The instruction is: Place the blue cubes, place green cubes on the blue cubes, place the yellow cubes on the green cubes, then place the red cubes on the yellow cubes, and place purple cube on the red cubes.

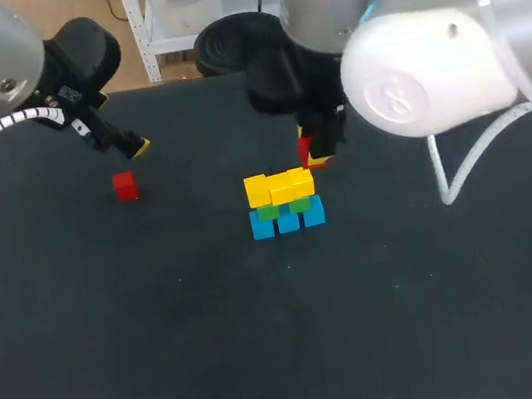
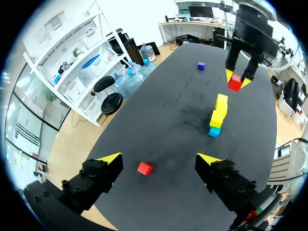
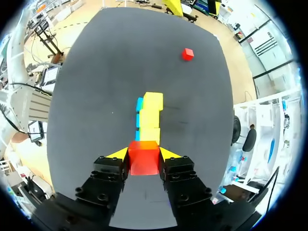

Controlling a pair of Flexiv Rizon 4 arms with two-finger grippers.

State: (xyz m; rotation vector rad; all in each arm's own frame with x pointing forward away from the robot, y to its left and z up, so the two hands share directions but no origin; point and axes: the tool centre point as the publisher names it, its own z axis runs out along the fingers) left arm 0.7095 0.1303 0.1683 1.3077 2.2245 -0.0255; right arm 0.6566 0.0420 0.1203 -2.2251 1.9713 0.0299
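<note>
Right gripper (image 3: 144, 154) is clamped on a red cube (image 3: 143, 161), hovering around 1 o'clock off the yellow cubes (image 1: 279, 186), I'd guess to start the red layer, while the left gripper (image 2: 159, 161) hangs open near the other red cube (image 1: 124, 185) out at 9 o'clock.

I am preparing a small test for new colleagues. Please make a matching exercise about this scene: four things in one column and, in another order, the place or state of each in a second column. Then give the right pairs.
Column one
1. blue cubes
2. yellow cubes
3. purple cube
4. right jaws

Column two
A. shut on a red cube
B. lowest layer, resting on the table
C. alone on the table, far from the other cubes
D. highest layer, resting on green cubes

Pairs: 1-B, 2-D, 3-C, 4-A
</note>
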